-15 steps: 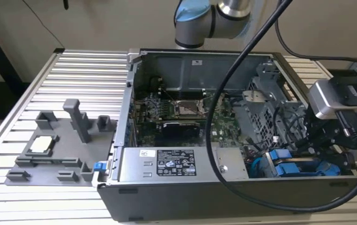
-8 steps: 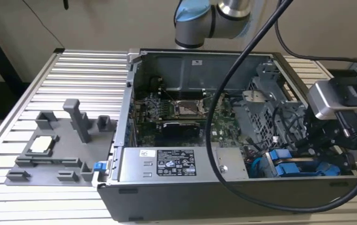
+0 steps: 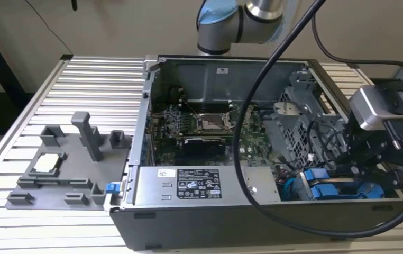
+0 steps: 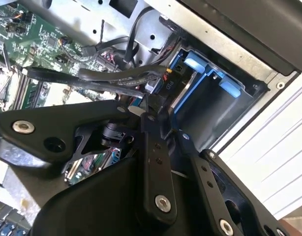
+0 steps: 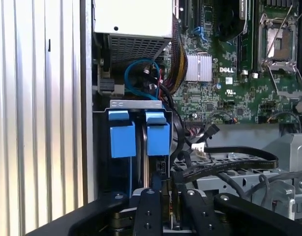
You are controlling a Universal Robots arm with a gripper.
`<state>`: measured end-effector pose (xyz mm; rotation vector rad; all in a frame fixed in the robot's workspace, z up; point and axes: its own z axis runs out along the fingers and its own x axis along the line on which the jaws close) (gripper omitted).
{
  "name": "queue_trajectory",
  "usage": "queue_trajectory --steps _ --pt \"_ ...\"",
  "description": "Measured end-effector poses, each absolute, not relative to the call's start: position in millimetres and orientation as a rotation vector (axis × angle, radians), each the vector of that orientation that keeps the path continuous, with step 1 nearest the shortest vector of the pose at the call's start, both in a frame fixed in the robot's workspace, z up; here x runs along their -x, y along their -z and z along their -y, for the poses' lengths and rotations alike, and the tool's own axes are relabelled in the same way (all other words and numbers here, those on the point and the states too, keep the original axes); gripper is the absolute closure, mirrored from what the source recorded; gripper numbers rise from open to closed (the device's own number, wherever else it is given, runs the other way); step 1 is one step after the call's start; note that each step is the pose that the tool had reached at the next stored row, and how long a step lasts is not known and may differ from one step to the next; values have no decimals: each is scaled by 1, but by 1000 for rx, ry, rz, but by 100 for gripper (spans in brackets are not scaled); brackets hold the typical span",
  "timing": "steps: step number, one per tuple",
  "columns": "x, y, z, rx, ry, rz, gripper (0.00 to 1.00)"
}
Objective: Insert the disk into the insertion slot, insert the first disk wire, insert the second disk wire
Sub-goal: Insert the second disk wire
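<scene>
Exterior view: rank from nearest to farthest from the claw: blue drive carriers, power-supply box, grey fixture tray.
1. Blue drive carriers, beside the claw, case corner at the exterior view's right.
2. Power-supply box, along the case's front.
3. Grey fixture tray, outside the case, at the exterior view's left.

My silver arm joint with its pale blue cap [image 3: 219, 18] trails a thick black cable [image 3: 258, 174]; matte black gripper fingers [image 4: 158, 162] carry silver screws (round-headed), beside a grey wrist camera box [image 3: 374, 108].

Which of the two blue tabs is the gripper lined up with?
The tab nearer the motherboard: the gripper sits directly under it in the first wrist view, the other tab lying nearer the case wall.
</scene>
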<state>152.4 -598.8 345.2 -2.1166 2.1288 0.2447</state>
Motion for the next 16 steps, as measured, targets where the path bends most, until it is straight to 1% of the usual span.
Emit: queue_trajectory --steps 9,16 --pt "-152 -368 599 2118 -244 -2130 76" --pt "-152 -369 599 2118 -244 -2130 76"
